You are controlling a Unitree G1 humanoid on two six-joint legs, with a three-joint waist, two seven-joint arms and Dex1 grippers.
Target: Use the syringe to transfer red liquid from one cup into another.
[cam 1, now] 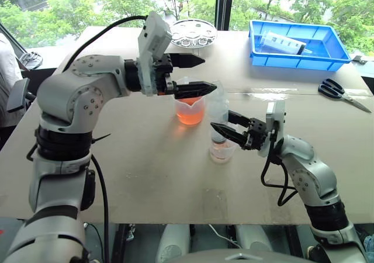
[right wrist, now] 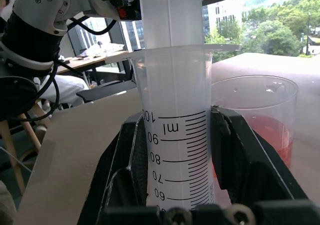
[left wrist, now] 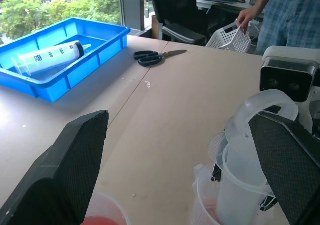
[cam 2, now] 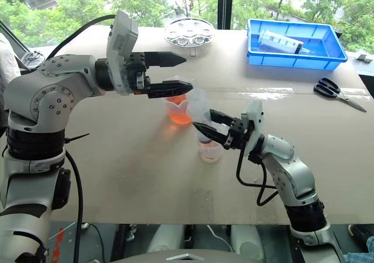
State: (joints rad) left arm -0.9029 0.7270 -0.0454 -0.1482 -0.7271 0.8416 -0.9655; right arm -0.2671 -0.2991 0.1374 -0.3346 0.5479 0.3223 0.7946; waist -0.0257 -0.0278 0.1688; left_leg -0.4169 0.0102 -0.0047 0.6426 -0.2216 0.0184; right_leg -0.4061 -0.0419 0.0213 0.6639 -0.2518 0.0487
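Observation:
The syringe (right wrist: 175, 135) stands upright with its tip down in the smaller clear cup (cam 1: 223, 153), which has a little pale red liquid at the bottom. My right gripper (cam 1: 220, 119) is shut on the syringe barrel, just above the cup. The plunger's ring end (left wrist: 265, 110) rises above it. My left gripper (cam 1: 209, 73) is open and level at that ring's height, with the ring close to its lower finger (cam 1: 198, 89). Just behind, the wider beaker (cam 1: 190, 102) holds the orange-red liquid (cam 1: 190, 116).
A blue tray (cam 1: 292, 58) with a syringe sits at the table's back right, and black scissors (cam 1: 342, 93) lie near the right edge. A round metal dish (cam 1: 193, 32) is at the back centre. A person with a white basket (left wrist: 232, 35) stands beyond the table.

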